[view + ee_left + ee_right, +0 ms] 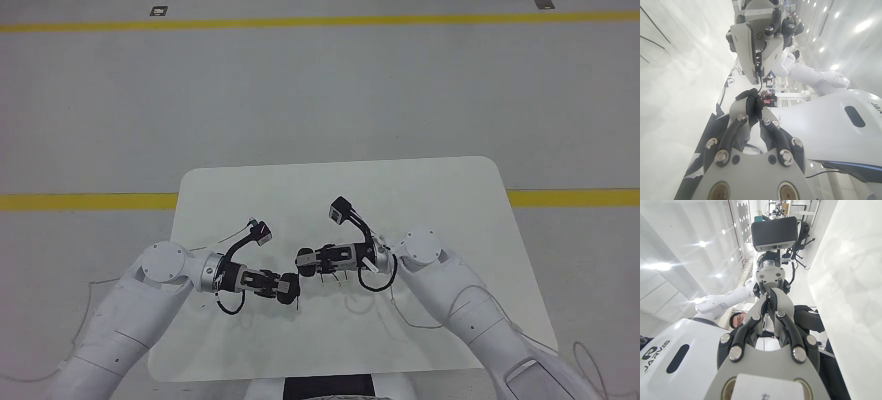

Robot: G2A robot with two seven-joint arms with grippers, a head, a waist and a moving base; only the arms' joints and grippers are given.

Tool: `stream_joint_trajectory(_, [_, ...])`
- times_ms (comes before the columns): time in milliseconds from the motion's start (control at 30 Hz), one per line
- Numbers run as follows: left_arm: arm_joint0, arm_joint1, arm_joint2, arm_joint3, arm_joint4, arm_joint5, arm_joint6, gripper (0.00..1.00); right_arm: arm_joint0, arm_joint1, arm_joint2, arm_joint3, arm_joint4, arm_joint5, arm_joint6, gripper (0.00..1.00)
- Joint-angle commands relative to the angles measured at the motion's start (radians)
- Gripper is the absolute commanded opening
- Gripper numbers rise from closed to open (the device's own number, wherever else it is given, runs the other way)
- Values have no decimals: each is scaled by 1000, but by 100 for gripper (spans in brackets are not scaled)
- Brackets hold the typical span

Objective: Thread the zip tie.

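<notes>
**Both grippers tip to tip over the table, zip tie between them**

The left gripper (288, 288) and right gripper (303, 263) meet nose to nose over the near middle part of the white table (440, 200). Each arm comes in from its own side. In the top view the two sets of tips are just beside each other, almost touching. The right one sits slightly farther from the robot than the left. Both are held up off the tabletop.

The zip tie (760, 86) shows in the left wrist view as a thin black strand. It comes out of the tip of the right gripper (756, 79) and curves across the short gap into the tip of the left gripper (753, 98). It can just be made out in the top view, as a thin dark line sticking out at the gripper tips toward the near side.

Left gripper: the fingers are pressed together. Their tips are covered in black wrapping (751, 108), and the tie's end runs in between them. It looks clamped on the tie, though the wrapping hides the exact contact.

Right gripper: the jaws are closed flat against each other, with only a dark seam between the pads. The tie exits at the tip, so it is clamped on the tie. In the right wrist view the right gripper (769, 298) has its ribbed black pads (774, 306) converging to a point. It aims straight at the facing gripper.

Yellow floor lines (80, 201) run across the floor past the table's far half.
</notes>
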Motion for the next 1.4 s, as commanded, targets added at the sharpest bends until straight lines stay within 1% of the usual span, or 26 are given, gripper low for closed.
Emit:
stream_joint_trajectory(0, [0, 0, 0, 0, 0, 0, 0, 0, -1, 0, 1, -1, 0, -1, 0, 0])
stream_joint_trajectory(67, [0, 0, 0, 0, 0, 0, 0, 0, -2, 1, 1, -2, 2, -2, 2, 0])
stream_joint_trajectory(100, [0, 0, 0, 0, 0, 0, 0, 9, -4, 1, 2, -3, 6, -3, 2, 0])
stream_joint_trajectory(133, [0, 0, 0, 0, 0, 0, 0, 22, -4, 1, 3, -3, 7, -3, 2, 0])
stream_joint_trajectory(167, [0, 0, 0, 0, 0, 0, 0, 46, -5, 1, 4, -2, 10, -3, 1, 0])
stream_joint_trajectory(200, [0, 0, 0, 0, 0, 0, 0, 79, -7, 2, 6, -1, 12, -3, -4, 0])
stream_joint_trajectory(233, [0, 0, 0, 0, 0, 0, 0, 100, -8, 2, 8, -1, 15, -2, -9, 0])
stream_joint_trajectory(400, [0, 0, 0, 0, 0, 0, 0, 100, -12, 4, 28, 9, 36, 9, -50, 0])
stream_joint_trajectory(500, [4, 0, 3, -15, 10, 0, 39, 100, -16, 6, 44, 10, 34, 17, -93, 0])
stream_joint_trajectory(567, [8, 4, -12, -31, 12, 0, 58, 100, -24, 9, 65, 10, 40, 14, -138, 0])
stream_joint_trajectory(633, [22, 6, -36, -53, 4, 0, 83, 100, -37, 12, 84, 5, 45, 6, -175, 0])
stream_joint_trajectory(733, [48, 9, -76, -81, 35, 0, 135, 100, -56, 15, 109, -5, 40, -3, -241, 0])
stream_joint_trajectory(767, [63, 8, -92, -95, 49, 0, 168, 100, -66, 17, 120, -11, 41, -7, -271, 0])
stream_joint_trajectory(867, [93, 5, -125, -124, 62, 0, 220, 100, -85, 20, 139, -31, 27, -21, -320, 0])
stream_joint_trajectory(933, [112, 1, -142, -138, 89, 0, 247, 100, -102, 22, 153, -54, 4, -35, -371, 0])
stream_joint_trajectory(1000, [119, -2, -142, -143, 120, 0, 246, 100, -112, 23, 162, -75, 0, -35, -388, 0])
stream_joint_trajectory(1267, [119, -2, -142, -143, 120, 0, 246, 100, -112, 23, 162, -75, 0, -35, -388, 0])
stream_joint_trajectory(1300, [119, -2, -142, -143, 120, 0, 246, 100, -115, 22, 163, -80, 3, -35, -404, 0])
stream_joint_trajectory(1367, [126, -6, -128, -142, 130, 0, 316, 100, -127, 18, 162, -104, 5, -35, -456, 0])
